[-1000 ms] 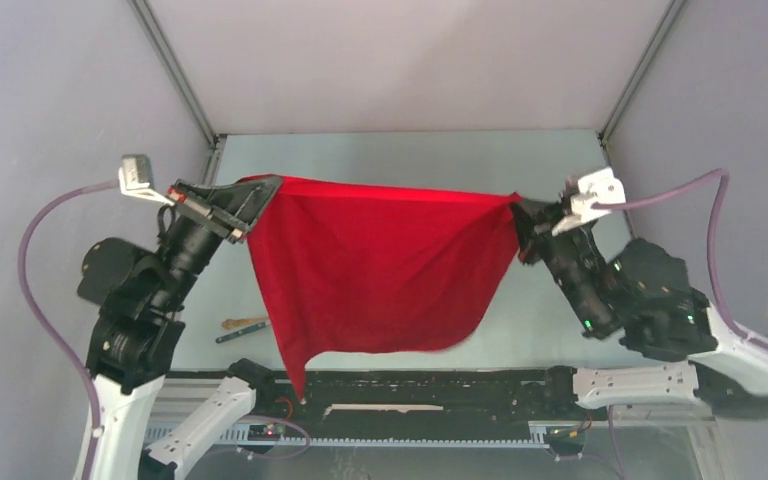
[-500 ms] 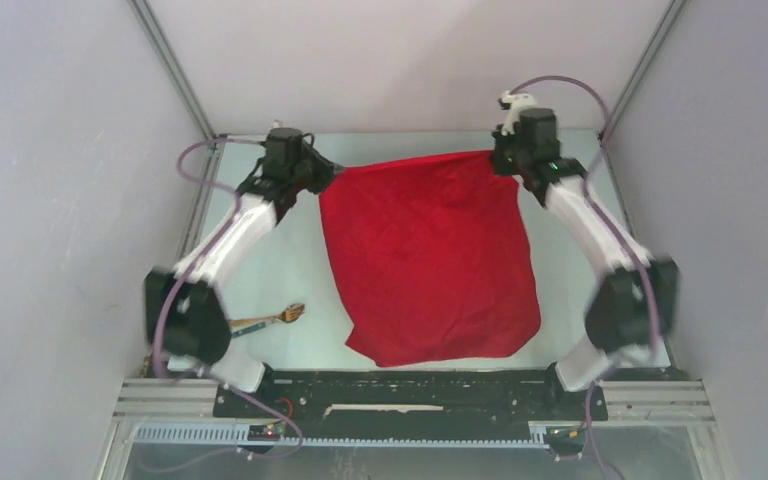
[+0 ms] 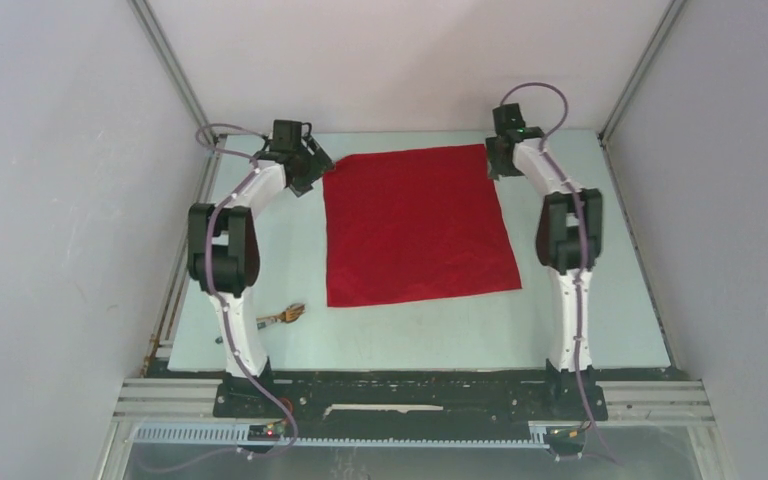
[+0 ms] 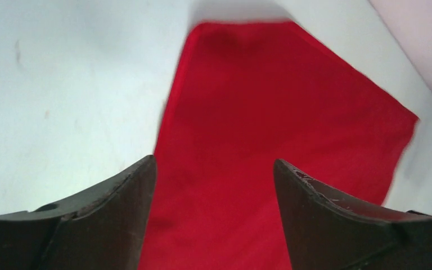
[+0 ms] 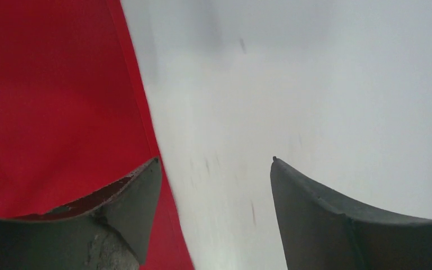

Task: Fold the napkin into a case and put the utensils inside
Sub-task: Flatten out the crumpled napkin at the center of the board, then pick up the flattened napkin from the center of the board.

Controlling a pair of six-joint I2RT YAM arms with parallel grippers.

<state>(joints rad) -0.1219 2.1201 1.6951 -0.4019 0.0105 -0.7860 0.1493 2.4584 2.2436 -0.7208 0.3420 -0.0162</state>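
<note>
The red napkin (image 3: 418, 225) lies spread flat as a square on the far half of the table. My left gripper (image 3: 314, 173) stands open at its far left corner; in the left wrist view the napkin (image 4: 270, 112) shows between the parted fingers of the left gripper (image 4: 214, 163), which grip nothing. My right gripper (image 3: 495, 163) stands open at the far right corner. In the right wrist view the napkin's edge (image 5: 62, 101) runs under the left finger of the right gripper (image 5: 215, 160), with bare table between the fingers. The utensils (image 3: 285, 316) lie near the left arm's base, the wooden fork's head showing.
Both arms are stretched far forward along the napkin's two sides. The pale table (image 3: 410, 335) ends at grey enclosure walls on three sides. A black rail (image 3: 410, 385) with the arm bases runs along the near edge.
The napkin was held up by its two corners; both arms swung it toward the far side and laid it flat. Both grippers opened and let go of the corners.
</note>
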